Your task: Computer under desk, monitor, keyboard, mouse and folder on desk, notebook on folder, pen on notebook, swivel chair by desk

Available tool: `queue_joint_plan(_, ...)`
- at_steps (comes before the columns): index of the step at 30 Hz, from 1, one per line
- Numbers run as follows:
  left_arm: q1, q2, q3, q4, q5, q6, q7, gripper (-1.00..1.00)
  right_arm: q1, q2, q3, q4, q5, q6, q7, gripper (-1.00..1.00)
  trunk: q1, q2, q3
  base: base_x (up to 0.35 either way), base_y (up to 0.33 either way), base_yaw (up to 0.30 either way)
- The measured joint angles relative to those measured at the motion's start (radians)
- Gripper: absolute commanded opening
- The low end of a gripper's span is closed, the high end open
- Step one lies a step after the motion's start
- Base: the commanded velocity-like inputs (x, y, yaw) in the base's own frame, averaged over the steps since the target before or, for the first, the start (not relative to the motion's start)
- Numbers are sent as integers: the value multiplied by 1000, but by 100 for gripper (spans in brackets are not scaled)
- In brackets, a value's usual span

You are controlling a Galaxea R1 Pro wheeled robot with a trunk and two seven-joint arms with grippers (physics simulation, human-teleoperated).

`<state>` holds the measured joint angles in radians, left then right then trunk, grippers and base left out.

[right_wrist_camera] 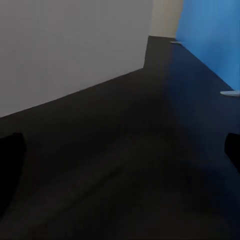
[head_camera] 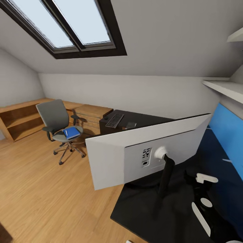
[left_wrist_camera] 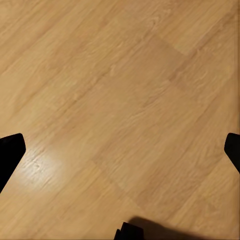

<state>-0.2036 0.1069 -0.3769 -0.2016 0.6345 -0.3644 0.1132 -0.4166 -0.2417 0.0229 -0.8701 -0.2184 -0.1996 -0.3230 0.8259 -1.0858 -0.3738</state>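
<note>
Blue flat folder (head_camera: 71,132) on the seat of the grey swivel chair (head_camera: 55,118), out on the wood floor (head_camera: 40,189) well apart from the black desk (head_camera: 148,209) bearing the white-backed monitor (head_camera: 111,158) and, farther along, the dark keyboard (head_camera: 114,120). Lies toward the left side, so probably nearer the left gripper (left_wrist_camera: 120,150), spread wide above bare floor. Right gripper (right_wrist_camera: 120,150) likewise spread, low over the desk beside the monitor.
</note>
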Motion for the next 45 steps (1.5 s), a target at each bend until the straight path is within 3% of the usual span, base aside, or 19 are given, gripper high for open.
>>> queue_joint_plan(4,0,0,0,0,0,-1,0,100,0,0,-1,0,0,0,1,100,0,0,0,1,-13,1)
queue_joint_plan(13,0,-25,-3,0,0,-8,2,100,-1,18,3,2,1,-20,-2,100,0,0,0,0,0,0)
queue_joint_plan(38,0,-27,-3,1,0,-8,2,100,-2,21,3,2,1,-20,-2,100,0,0,0,87,0,0)
queue_joint_plan(45,0,-27,-2,0,0,-7,2,100,-2,21,2,2,-1,-21,-3,100,0,0,0,45,-1,162)
